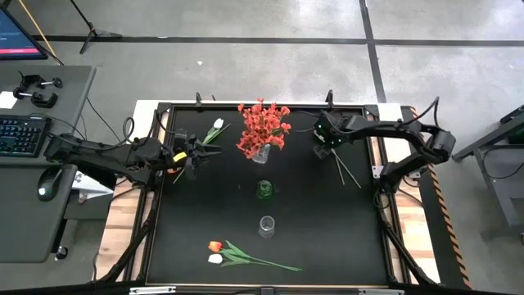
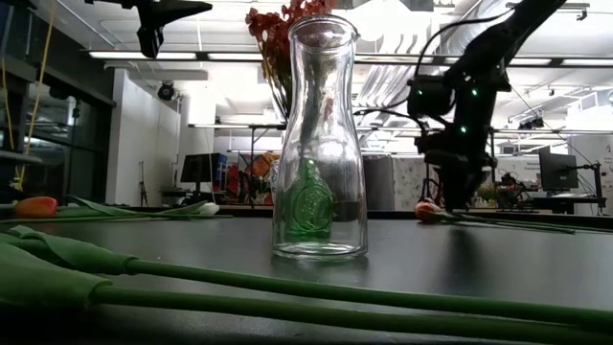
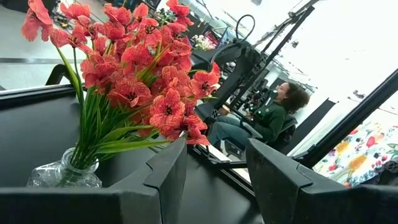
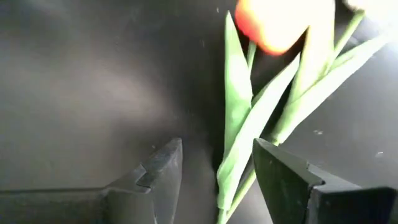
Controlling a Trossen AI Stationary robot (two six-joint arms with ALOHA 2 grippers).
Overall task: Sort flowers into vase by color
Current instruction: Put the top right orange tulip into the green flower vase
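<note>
Views: the high view alone shows the whole black worktop (image 1: 196,221); only the right wrist view shows the orange tulip (image 4: 270,25) close up, with its green stalk and leaves running between that arm's fingers (image 4: 283,174); only the left wrist view shows a person seated beyond the worktop.
Right gripper: right gripper (image 1: 325,141) sits upper right of centre in the high view, lowered over the orange tulip stems; its jaws stand apart on either side of the stalk, whether they press it I cannot tell.
Left gripper: left gripper (image 1: 195,153) sits left of centre, jaws apart and empty, facing the red flowers (image 1: 262,127).
Red flowers: they stand upright in a clear vase (image 1: 262,153) at upper centre.
Stems by right gripper: they run from the gripper diagonally toward lower right.
White tulip: white tulip (image 1: 218,125) lies just above the left gripper, blossom toward upper right.
Bottom pair: an orange and a white tulip (image 1: 215,252) lie at lower centre, blossoms left, stalks pointing right.
Empty vases: a green vase (image 1: 264,190) and a clear vase (image 1: 267,225) stand in mid-frame.
</note>
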